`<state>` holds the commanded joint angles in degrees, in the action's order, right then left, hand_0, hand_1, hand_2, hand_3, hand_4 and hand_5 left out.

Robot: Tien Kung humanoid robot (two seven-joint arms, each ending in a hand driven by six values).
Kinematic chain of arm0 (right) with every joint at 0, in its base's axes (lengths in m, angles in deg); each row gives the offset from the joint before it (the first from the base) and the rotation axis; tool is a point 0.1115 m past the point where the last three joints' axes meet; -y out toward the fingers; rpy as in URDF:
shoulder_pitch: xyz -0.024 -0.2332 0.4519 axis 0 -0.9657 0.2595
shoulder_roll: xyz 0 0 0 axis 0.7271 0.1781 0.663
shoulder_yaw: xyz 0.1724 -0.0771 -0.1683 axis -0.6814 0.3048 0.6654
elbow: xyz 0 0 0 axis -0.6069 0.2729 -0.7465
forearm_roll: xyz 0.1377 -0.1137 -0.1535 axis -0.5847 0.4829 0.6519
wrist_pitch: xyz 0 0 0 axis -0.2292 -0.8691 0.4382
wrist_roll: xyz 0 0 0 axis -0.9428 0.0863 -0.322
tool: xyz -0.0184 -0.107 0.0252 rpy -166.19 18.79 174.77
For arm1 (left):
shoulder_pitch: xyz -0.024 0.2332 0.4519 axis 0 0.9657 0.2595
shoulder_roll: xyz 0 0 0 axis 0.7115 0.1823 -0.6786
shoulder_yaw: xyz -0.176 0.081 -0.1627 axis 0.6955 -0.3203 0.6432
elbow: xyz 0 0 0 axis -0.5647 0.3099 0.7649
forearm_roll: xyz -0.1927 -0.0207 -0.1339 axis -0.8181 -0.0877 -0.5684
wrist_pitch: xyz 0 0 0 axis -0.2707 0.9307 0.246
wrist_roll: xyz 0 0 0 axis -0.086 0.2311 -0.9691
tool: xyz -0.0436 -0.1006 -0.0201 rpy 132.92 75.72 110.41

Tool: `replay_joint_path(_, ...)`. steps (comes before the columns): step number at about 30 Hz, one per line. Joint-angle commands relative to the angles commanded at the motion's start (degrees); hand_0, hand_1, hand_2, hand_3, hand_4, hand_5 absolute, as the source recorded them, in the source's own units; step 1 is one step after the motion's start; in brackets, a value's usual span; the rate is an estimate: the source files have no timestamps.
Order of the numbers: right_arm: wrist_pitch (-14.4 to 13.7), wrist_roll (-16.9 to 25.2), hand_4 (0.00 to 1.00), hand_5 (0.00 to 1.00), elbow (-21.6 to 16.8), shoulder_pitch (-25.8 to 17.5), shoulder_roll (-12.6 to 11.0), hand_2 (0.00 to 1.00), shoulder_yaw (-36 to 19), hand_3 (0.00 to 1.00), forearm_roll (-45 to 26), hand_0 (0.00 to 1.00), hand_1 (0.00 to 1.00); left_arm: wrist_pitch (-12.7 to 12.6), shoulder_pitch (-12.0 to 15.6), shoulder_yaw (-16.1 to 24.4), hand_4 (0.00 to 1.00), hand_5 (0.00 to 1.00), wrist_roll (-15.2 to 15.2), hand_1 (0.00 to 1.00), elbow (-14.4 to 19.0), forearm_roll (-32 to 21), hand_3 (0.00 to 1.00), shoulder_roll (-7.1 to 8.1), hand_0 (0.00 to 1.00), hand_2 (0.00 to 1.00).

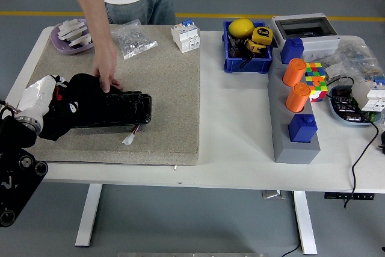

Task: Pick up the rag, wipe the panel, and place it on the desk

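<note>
The black glossy panel (117, 111) lies on the beige mat (162, 88) at the table's left. My left hand (51, 97) comes in from the lower left and is shut on the black rag (78, 97). The rag lies over the panel's left end. A person's hand (105, 73) presses on the panel's far edge and holds it. My right arm is out of view.
A purple tray (72, 35) and a bag of small parts (132, 39) lie at the mat's back. A white breaker (185, 35), a blue bin (246, 49), a grey block with orange cylinders (295, 112) and a colour cube (314, 79) stand to the right.
</note>
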<state>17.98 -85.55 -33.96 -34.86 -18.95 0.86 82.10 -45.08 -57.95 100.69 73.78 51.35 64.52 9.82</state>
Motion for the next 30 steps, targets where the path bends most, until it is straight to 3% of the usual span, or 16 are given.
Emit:
replay_joint_path(11,0.0,-0.1,0.998,0.606,0.0,-0.1,-0.2,0.656,0.2,0.623,0.0,0.739,0.534,-0.1,-2.3,-7.1,0.359,0.002,0.3,0.125,0.4,-3.4,0.536,-0.43,0.199,0.559)
replay_joint_path(30,0.2,-0.1,0.998,0.607,0.0,0.2,-0.4,0.656,0.8,0.623,-0.2,0.739,0.533,0.6,-7.9,-17.1,0.352,0.002,1.3,0.126,1.2,-5.2,0.534,-3.10,0.199,0.557)
